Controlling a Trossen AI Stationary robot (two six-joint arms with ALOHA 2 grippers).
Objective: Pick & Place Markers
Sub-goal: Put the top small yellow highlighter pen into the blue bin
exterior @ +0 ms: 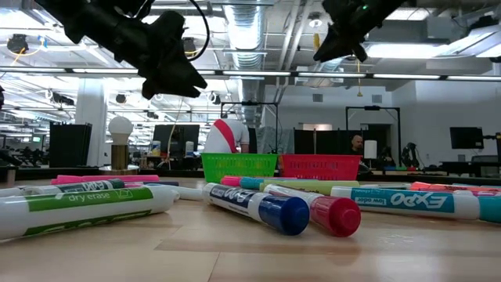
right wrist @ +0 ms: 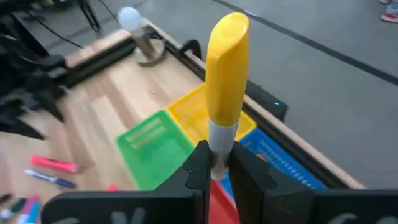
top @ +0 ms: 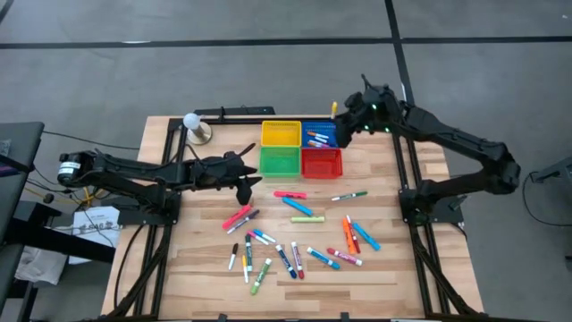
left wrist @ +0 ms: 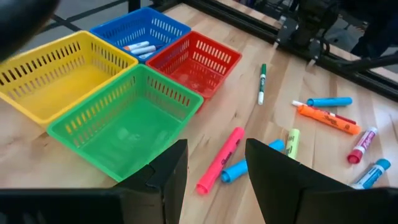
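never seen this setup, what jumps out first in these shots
The four mesh baskets in yellow, blue, green and red sit in a square block at the table's far edge, with markers scattered over the wood in front of them. The right gripper is shut on a yellow marker above the baskets, while the left gripper hangs open near the green basket.

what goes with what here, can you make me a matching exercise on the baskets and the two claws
Column one:
1. blue basket
2. green basket
3. right claw
4. left claw

Column two:
a. open, holding nothing
b. shut on a yellow marker
c. has markers inside
d. nothing inside

Pairs: 1-c, 2-d, 3-b, 4-a
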